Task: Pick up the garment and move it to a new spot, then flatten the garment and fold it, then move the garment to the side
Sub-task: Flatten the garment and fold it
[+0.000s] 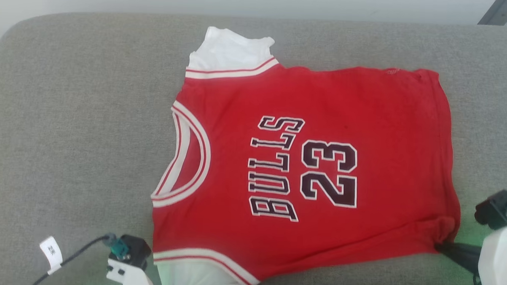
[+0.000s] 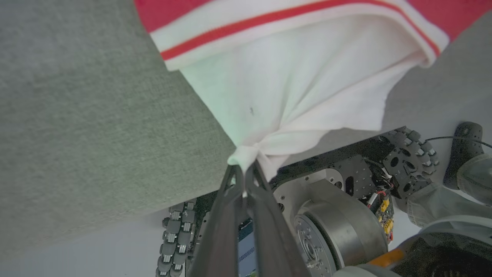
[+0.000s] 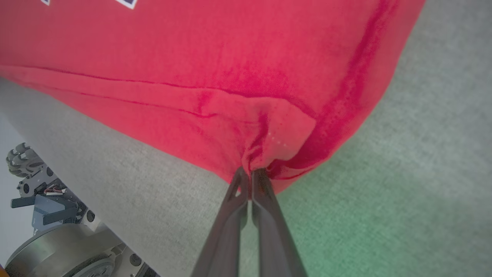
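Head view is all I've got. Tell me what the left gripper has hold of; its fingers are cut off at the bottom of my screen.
Observer: The left gripper is shut on a bunched tip of the white sleeve of the garment.
Operator: Give me where that pinch sits.
Observer: Right at the near edge of the grey cushion, going by the left wrist view.
Operator: Now report the right one.
Observer: The right gripper is shut, fingers pressed together, on a puckered fold at the red hem corner.
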Motion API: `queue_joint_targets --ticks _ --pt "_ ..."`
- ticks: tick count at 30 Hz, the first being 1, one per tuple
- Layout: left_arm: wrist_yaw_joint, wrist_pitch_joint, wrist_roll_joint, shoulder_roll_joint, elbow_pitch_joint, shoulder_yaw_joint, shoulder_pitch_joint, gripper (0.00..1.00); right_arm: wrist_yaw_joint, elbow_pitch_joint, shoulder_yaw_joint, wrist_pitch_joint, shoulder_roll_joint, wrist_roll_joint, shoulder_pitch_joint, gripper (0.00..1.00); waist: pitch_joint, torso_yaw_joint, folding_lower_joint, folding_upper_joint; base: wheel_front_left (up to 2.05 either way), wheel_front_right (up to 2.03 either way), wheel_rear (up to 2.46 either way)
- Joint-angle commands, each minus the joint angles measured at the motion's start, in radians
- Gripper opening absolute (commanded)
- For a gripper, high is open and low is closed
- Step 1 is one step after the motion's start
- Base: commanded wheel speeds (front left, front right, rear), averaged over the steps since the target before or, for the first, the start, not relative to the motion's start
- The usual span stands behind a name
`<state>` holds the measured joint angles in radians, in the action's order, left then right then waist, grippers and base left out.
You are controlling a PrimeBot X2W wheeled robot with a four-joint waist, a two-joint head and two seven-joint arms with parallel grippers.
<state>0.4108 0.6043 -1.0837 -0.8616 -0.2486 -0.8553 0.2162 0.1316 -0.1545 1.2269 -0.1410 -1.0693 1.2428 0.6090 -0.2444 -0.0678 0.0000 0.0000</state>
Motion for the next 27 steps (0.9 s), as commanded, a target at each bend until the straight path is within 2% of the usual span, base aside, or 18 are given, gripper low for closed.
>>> queue_joint_targets --ticks 1,6,10,13,17,18,22,27 --pt "0.008 -0.008 -0.011 -0.004 -0.005 -0.003 -0.023 0.00 -0.002 0.009 0.005 0.003 -0.009 0.006 -0.031 0.00 0.000 0.004 0.0000 0.0000 0.00 0.00 0.00" --pt "0.014 -0.017 0.007 -0.028 -0.022 0.015 -0.007 0.00 -0.002 0.031 -0.021 0.026 -0.008 0.029 -0.066 0.00 0.005 0.015 0.0000 0.0000 0.00 0.00 0.00" --pt "0.016 -0.022 0.048 -0.078 -0.056 0.048 0.053 0.00 -0.002 0.028 -0.067 0.051 -0.003 0.028 -0.050 0.00 0.009 0.030 0.0000 0.0000 0.00 0.00 0.00" --pt "-0.002 -0.016 0.094 -0.116 -0.073 0.075 0.126 0.00 -0.002 0.023 -0.103 0.052 0.005 0.013 -0.020 0.00 0.004 0.044 0.0000 0.0000 0.00 0.00 0.00" --pt "-0.047 0.001 0.154 -0.138 -0.054 0.103 0.251 0.00 -0.002 -0.006 -0.158 0.043 0.029 -0.008 0.032 0.00 -0.015 0.061 0.0000 0.0000 0.00 0.00 0.00" --pt "-0.047 0.001 0.154 -0.138 -0.054 0.103 0.251 0.00 -0.002 -0.006 -0.158 0.043 0.029 -0.008 0.032 0.00 -0.015 0.061 0.0000 0.0000 0.00 0.00 0.00" --pt "-0.137 0.015 0.225 -0.116 0.018 0.101 0.395 0.00 -0.002 -0.058 -0.203 0.024 0.077 -0.035 0.097 0.00 -0.043 0.075 0.0000 0.0000 0.00 0.00 0.00" --pt "-0.246 0.016 0.281 -0.022 0.181 0.070 0.553 0.00 -0.002 -0.140 -0.229 -0.002 0.160 -0.069 0.167 0.00 -0.082 0.086 0.0000 0.0000 0.00 0.00 0.00"
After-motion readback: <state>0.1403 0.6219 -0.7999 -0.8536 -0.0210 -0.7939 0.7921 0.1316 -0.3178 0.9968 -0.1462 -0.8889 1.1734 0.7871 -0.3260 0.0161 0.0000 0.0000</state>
